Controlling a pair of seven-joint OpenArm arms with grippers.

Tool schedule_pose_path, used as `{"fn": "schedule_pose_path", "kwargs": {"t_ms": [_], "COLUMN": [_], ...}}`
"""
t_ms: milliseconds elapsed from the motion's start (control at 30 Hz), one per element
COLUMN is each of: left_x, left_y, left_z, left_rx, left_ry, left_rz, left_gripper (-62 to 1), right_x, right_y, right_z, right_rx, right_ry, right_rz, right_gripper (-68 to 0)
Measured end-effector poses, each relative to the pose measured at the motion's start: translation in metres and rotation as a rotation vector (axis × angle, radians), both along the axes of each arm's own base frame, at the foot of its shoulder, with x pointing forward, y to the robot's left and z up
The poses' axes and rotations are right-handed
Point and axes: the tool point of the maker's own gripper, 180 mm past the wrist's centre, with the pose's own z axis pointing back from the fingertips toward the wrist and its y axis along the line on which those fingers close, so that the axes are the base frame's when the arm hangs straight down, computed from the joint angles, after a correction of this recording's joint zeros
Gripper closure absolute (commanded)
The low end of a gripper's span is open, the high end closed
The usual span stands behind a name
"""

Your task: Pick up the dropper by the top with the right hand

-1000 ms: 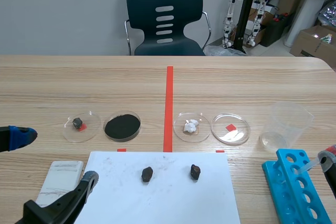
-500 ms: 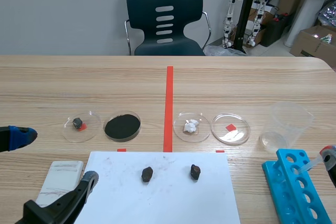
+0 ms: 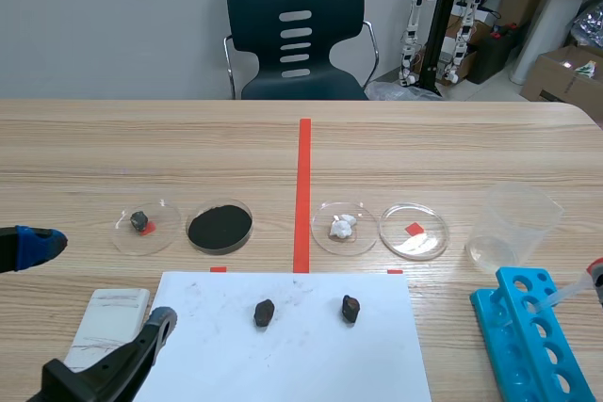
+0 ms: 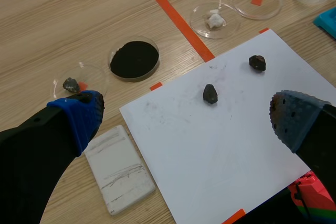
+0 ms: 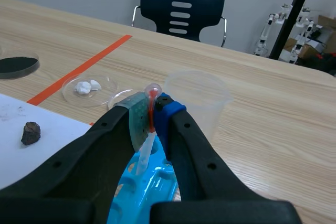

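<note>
Dropper [image 5: 146,150] top pinched inside right end effector [image 5: 152,107].

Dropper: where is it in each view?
Scene view: dropper at the right edge, tip by the blue rack.
Left wrist view: not in it.
Right wrist view: dropper pinched in the right gripper, above the rack.
Shared landmark: dish with white lumps, in all three views.

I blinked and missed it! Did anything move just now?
The right gripper, shut on the top of the dropper, slid a little toward the robot's right, carrying it along near the blue test tube rack. The left gripper, open, the stones and the petri dishes stayed put.
</note>
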Motion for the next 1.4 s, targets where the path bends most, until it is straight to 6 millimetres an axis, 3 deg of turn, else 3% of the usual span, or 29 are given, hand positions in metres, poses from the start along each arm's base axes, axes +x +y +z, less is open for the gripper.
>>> {"fn": "schedule_pose_path", "kwargs": {"t_ms": [700,933,1100,1400], "left_x": [0.000,0.000,0.000,-0.001], "left_y": [0.000,0.000,0.000,0.001], "left_z": [0.000,0.000,0.000,-0.004], "left_rx": [0.000,0.000,0.000,0.012], "left_ry": [0.000,0.000,0.000,0.019], "left_rz": [0.000,0.000,0.000,0.002], "left_gripper": [-62.3,-62.3,-62.3,-62.3], "right_x": [0.033,0.028,0.013,-0.012], "right_y": [0.003,0.028,0.055,0.081], "right_z": [0.061,0.084,0.088,0.089], "right_rx": [-0.140,-0.129,-0.092,-0.048], "right_ry": [0.009,-0.009,0.030,0.095], "right_rz": [-0.015,0.054,0.174,0.294], "right_gripper": [-1.5,-1.5,-1.5,-1.5]}}
